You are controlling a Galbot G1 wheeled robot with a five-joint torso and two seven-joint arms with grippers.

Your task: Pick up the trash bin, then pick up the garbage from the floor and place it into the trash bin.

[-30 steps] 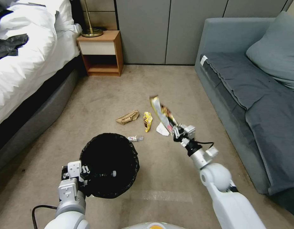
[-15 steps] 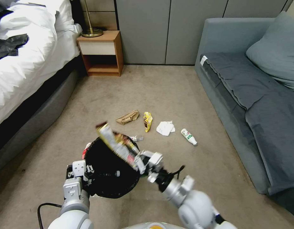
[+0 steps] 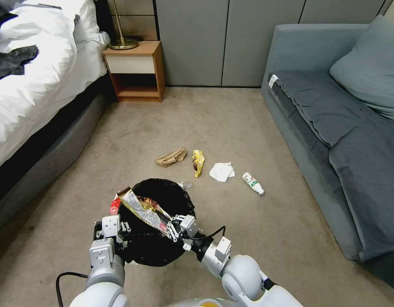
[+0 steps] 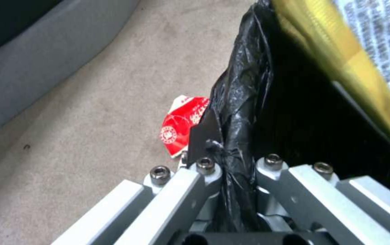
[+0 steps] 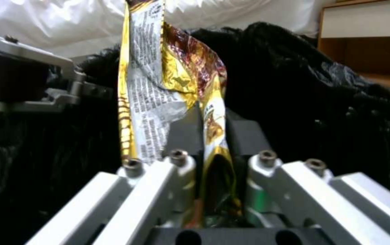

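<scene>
The left tool (image 3: 120, 232) is clamped on the trash bin's (image 3: 180, 245) left rim. The right arm reaches across, its tool (image 3: 169, 226) pinching a snack wrapper (image 3: 141, 209) over the opening.

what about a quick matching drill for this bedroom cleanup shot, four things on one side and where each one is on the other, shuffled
Things:
1. gold wrapper
2. trash bin
3. small bottle
4. red packet

Places:
A. on the carpet nearest the sofa
B. on the carpet against the bin's outer side
C. pinched in the right gripper, over the bin's mouth
D. gripped at its bag-lined rim by the left gripper

Pairs: 1-C, 2-D, 3-A, 4-B
</scene>
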